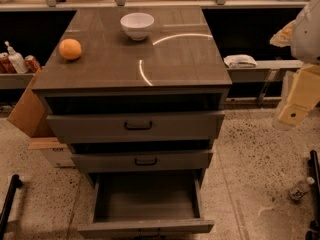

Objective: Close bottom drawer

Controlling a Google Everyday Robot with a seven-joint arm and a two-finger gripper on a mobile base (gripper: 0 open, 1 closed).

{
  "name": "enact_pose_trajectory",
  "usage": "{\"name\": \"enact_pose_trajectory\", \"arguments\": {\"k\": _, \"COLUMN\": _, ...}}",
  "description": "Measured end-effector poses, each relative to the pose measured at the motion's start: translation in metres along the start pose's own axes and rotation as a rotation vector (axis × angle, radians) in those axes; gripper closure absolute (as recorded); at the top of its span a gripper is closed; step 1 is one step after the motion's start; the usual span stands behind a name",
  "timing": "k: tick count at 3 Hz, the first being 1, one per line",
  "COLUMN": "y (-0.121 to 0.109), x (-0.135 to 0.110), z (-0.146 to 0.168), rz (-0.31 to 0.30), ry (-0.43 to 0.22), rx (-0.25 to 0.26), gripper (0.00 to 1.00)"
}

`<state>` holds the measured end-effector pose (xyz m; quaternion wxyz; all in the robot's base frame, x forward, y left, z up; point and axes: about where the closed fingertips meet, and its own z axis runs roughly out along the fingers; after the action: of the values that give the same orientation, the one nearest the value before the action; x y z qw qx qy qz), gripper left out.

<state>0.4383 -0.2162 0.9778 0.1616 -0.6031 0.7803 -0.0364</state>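
Gaping bottom drawer [145,227], front cropped below, end effector [296,109] at right edge

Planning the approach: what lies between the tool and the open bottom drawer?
In the camera view, only bare speckled floor lies between the tool, at the right edge, and the bottom drawer.

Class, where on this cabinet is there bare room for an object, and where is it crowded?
Bare: front half of the grey-brown wooden cabinet top, before the round orange fruit and white bowl; inside the open bottom drawer. Crowded: rear left. The claw hangs right of the cabinet.
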Motion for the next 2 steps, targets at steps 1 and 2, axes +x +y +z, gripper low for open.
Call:
{"name": "enact_pose_trajectory", "arguments": {"k": 1, "y": 0.000, "x": 0.000, "z": 0.000, "rz": 0.000, "ry": 0.000, "rx": 0.000, "gripper": 0.00}}
{"name": "enact_pose_trajectory", "arguments": {"k": 2, "y": 0.001, "x": 0.000, "z": 0.013, "rz": 0.034, "ry": -0.039, "rx": -0.019, "gripper": 0.00}}
